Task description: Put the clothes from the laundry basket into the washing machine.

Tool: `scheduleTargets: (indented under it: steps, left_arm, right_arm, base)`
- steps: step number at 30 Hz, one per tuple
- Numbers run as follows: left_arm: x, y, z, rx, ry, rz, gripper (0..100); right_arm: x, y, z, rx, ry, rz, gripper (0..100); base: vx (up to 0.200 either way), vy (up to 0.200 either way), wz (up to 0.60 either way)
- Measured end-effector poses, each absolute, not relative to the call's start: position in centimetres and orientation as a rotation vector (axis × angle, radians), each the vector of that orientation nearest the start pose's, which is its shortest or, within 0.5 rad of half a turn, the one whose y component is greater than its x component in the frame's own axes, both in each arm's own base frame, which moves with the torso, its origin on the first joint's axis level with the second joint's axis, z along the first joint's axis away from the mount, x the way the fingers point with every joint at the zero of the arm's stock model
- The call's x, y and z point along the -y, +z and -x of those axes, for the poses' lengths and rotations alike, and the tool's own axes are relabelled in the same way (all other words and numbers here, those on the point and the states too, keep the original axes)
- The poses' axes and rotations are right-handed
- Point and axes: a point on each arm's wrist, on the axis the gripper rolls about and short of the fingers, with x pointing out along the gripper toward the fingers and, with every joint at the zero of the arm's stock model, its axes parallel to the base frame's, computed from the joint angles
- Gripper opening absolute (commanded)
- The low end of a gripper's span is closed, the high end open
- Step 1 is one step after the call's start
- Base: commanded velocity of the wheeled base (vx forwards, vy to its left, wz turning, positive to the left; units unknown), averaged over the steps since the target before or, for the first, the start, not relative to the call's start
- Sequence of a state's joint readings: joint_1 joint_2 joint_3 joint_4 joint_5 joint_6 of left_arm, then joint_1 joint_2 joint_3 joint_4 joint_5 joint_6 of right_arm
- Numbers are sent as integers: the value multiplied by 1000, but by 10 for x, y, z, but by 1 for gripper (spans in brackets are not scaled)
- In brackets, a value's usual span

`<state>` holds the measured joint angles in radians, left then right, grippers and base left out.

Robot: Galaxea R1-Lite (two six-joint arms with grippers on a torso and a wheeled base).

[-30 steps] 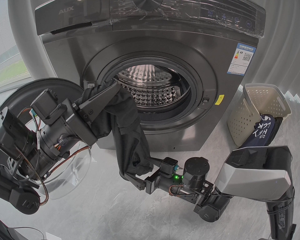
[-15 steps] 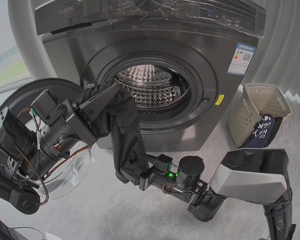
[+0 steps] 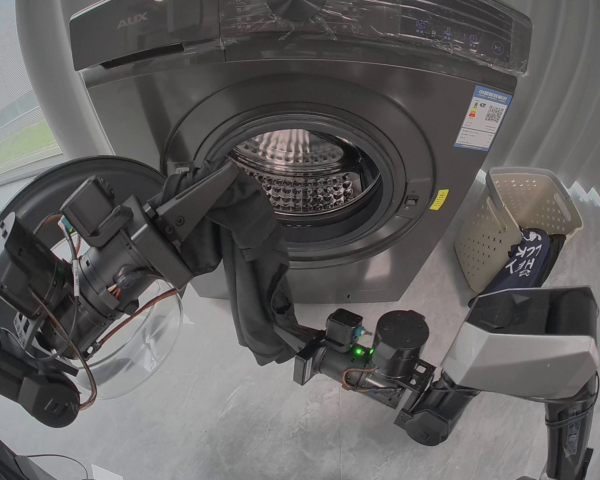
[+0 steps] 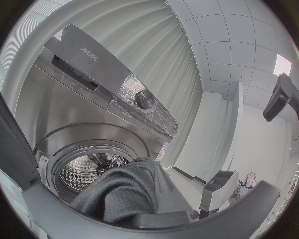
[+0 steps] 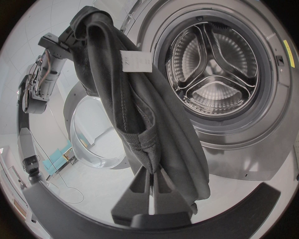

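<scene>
Now | likely step: loading dark garment (image 3: 253, 275) | left gripper (image 3: 212, 184) clamps its top, right gripper (image 5: 152, 174) pinches its hem | next: feed both ends into drum (image 3: 300, 169), then release.

Bright and evenly lit, with daylight from the window (image 3: 25, 131) at the left. Glints on the steel drum (image 3: 300, 178) and the plastic film (image 3: 375, 28). Curved and dark-cornered at wrist-view edges.

The dark garment (image 3: 253, 250) is covering the left gripper's (image 3: 215, 187) fingertips and swallowing the right gripper's (image 3: 290, 331) tips. The right arm (image 3: 525, 350) is hiding the laundry basket's (image 3: 494, 231) lower part; the left arm (image 3: 94, 275) is masking much of the open door (image 3: 125, 172).
</scene>
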<state>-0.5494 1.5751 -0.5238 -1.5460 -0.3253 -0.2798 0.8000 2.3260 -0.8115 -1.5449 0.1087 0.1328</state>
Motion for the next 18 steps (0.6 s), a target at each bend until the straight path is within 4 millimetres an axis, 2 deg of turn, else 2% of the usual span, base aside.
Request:
scheduleTargets:
  steps: [4,11,18]
  left_arm:
    - [133,234,-203,385,-922,313,0]
    - [132,234,-204,385,-921,314,0]
    - [131,234,-204,384,-915,312,0]
  right_arm:
    - [-272,64,-269,-21,891,-135,0]
    - [-238,83,-272,-4,818,-131,0]
    - [-195,106,-278,38,678,-135,0]
  base:
    - [0,0,0]
    - [0,0,0]
    - [0,0,0]
